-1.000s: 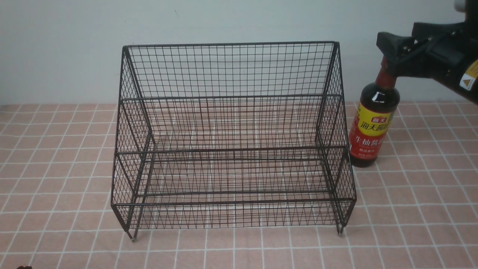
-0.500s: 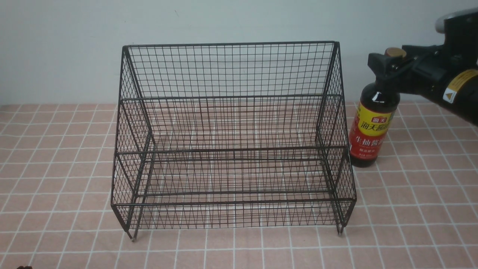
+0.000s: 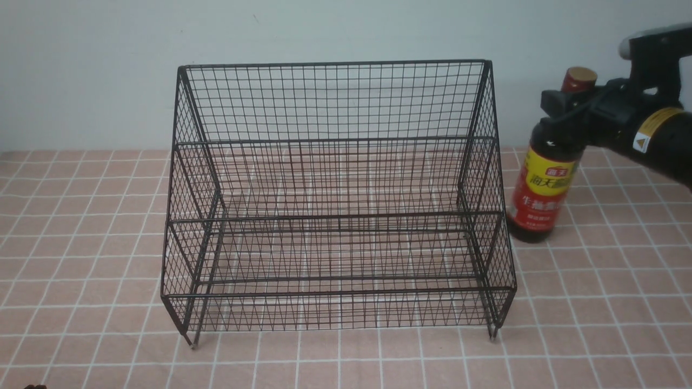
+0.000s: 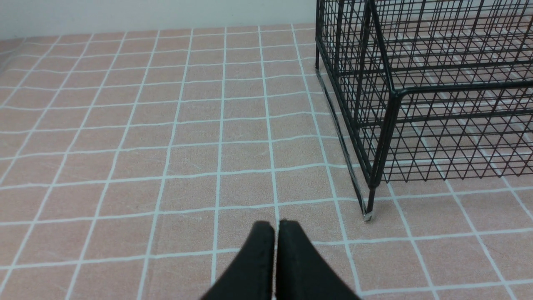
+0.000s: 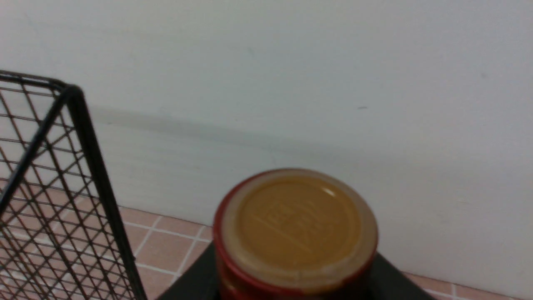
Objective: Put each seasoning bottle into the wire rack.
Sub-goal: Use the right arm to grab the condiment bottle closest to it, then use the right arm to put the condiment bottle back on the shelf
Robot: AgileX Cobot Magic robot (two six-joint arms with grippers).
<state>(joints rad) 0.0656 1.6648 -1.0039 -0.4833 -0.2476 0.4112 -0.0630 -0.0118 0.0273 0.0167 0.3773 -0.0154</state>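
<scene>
The seasoning bottle, dark with a yellow-and-red label and a reddish cap, stands just right of the wire rack, leaning with its top to the right and its base on the tiles. My right gripper is closed around its neck below the cap. In the right wrist view the cap fills the space between the black fingers, with the rack's top corner beside it. My left gripper is shut and empty above the tiles near the rack's front left leg.
The table has a pink tiled surface with white grout lines. A pale wall rises right behind the rack and the bottle. The rack holds nothing.
My right gripper came down from the cap to the bottle's neck. The bottle, upright before, now leans with its cap shifted right.
</scene>
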